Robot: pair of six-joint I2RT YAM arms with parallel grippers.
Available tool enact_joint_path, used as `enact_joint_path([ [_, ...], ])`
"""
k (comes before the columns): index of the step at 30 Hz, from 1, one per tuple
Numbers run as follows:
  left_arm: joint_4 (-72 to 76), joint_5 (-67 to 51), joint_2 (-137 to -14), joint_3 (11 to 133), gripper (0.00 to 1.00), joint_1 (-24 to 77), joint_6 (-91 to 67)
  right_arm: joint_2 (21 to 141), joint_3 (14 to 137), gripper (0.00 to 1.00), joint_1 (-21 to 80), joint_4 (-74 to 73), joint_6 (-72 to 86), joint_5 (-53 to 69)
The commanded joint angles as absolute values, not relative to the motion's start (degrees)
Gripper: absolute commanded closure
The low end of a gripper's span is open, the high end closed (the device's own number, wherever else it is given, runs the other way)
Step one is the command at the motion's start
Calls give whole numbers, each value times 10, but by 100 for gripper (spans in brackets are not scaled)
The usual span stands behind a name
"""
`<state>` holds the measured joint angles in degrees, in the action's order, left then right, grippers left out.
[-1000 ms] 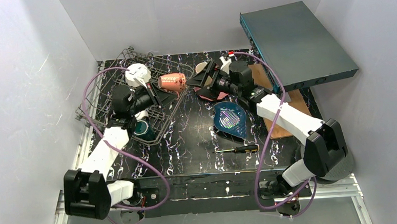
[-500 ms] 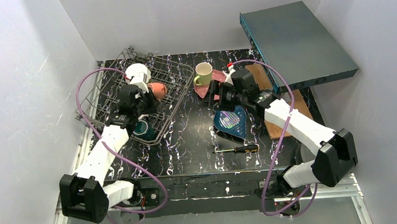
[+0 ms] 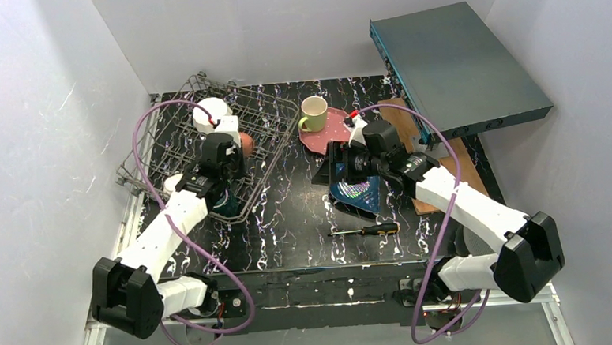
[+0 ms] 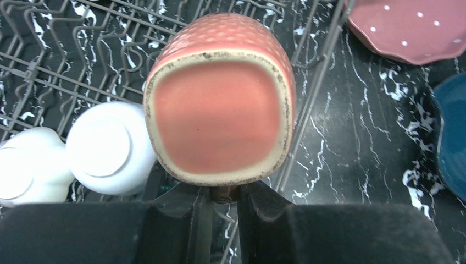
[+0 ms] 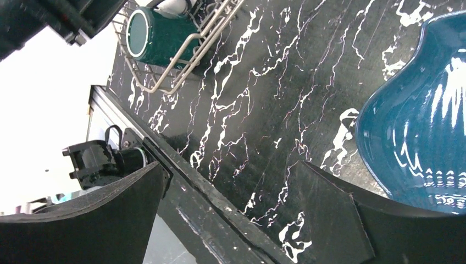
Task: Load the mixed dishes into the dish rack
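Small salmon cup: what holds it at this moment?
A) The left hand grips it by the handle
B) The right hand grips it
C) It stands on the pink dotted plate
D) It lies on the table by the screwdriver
A: the left wrist view shows the left hand pinched shut on the handle of the small salmon cup, over the dish rack, while the right hand is open and empty.

I saw a black-and-yellow-handled screwdriver (image 3: 367, 229) lying flat near the front of the black, white-veined surface (image 3: 289, 221), its shaft pointing left; a flat teal-grey metal box (image 3: 455, 62) sat at the far right, overlapping a wooden board (image 3: 462, 161) lying along the surface's right edge; plain white walls (image 3: 47, 115) enclosed it all.
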<state>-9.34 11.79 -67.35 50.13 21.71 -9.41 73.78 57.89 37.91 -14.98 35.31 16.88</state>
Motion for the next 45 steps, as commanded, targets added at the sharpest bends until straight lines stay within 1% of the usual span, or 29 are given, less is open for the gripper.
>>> enact_joint_path([
  [1,-79,182,-714,562,100,216,-91,703,563,2,381,-116,294,165],
  [7,-116,212,-841,658,100,216,-118,705,556,2,381,-107,285,173],
  [11,-134,255,-935,727,100,216,-134,698,554,2,382,-104,292,186],
  [17,-144,307,-1060,836,100,216,-116,686,557,2,387,-117,287,181],
  [23,-193,361,-1164,941,100,214,-101,676,561,2,390,-143,268,152],
  [28,-194,335,-1205,991,100,211,-87,679,561,2,393,-150,263,140],
  [32,-220,291,-1237,1038,100,192,-101,681,565,2,408,-154,261,138],
  [42,-245,238,-1270,1089,100,168,-129,688,566,2,423,-157,256,124],
  [45,-254,219,-1281,1104,93,160,-136,690,567,2,424,-159,254,120],
])
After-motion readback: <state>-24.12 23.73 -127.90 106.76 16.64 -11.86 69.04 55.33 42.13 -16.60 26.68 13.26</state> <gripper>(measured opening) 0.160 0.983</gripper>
